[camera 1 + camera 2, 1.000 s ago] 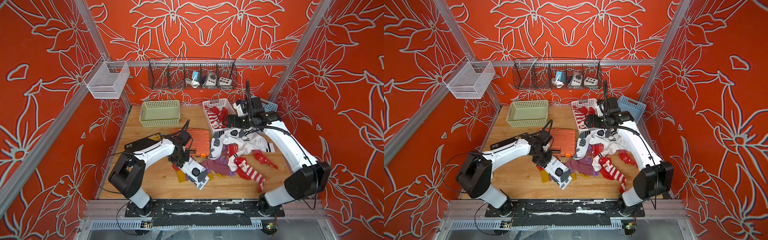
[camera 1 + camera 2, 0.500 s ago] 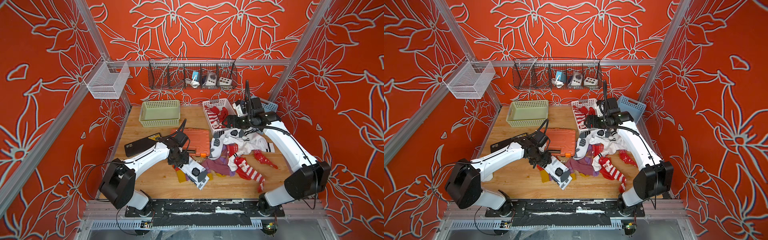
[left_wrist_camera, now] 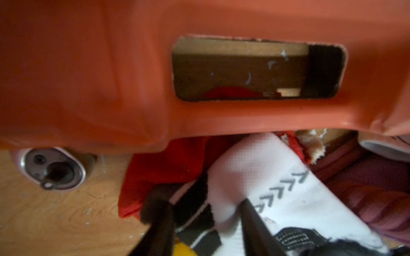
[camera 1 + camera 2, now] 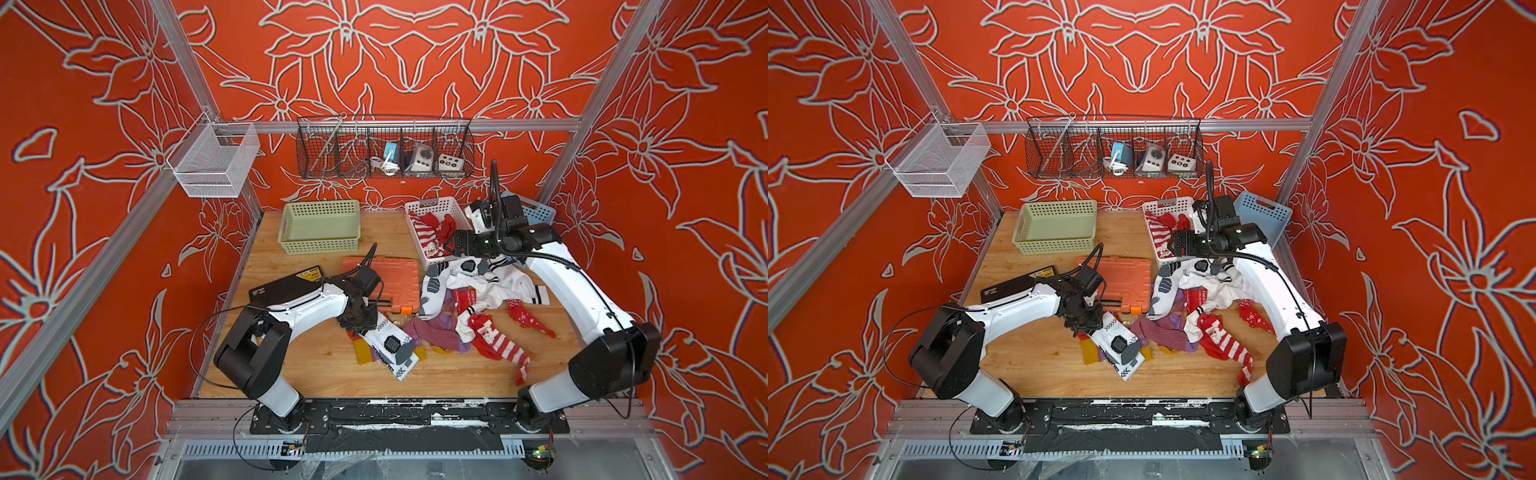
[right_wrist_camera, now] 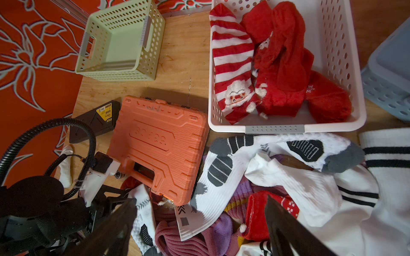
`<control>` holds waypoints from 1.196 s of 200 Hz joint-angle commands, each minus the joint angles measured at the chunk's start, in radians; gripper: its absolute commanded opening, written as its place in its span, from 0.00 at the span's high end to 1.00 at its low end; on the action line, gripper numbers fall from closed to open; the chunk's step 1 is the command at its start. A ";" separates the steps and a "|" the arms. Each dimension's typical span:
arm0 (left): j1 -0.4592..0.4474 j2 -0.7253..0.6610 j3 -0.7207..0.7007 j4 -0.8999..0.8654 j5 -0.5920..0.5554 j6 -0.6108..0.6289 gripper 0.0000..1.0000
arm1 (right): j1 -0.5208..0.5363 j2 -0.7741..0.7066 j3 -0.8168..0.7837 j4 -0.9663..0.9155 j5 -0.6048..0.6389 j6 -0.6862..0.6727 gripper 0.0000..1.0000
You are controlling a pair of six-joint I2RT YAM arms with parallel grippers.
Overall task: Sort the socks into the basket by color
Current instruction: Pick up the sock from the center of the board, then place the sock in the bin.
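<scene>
A white sock [image 4: 390,345] [image 4: 1119,345] with black-grey marks lies at the front of the wooden table over a mustard toe. My left gripper [image 4: 359,328] [image 3: 199,206] is open over its black-striped end, with the fingers apart on either side of the fabric. The pile of white socks [image 4: 478,282], purple socks [image 4: 436,332] and red striped socks [image 4: 498,345] lies at the right. Red socks [image 5: 284,66] fill the white basket [image 4: 432,203] [image 5: 275,129]. My right gripper [image 4: 451,245] [image 5: 199,221] hangs open above the pile with nothing in it.
An orange tool case [image 4: 386,274] lies mid-table right behind the left gripper, with a black box [image 4: 286,286] to its left. A green basket [image 4: 320,245] stands at the back and a blue basket [image 4: 540,214] at the back right. A wire rack [image 4: 384,149] hangs on the back wall.
The left arm's elbow swung out and came back while its gripper stayed at the white sock's black-striped end. The right arm has not moved.
</scene>
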 commanded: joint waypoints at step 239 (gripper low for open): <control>-0.002 -0.474 0.258 0.055 0.158 0.311 1.00 | 0.183 -0.079 -0.076 0.279 -0.527 -0.071 0.10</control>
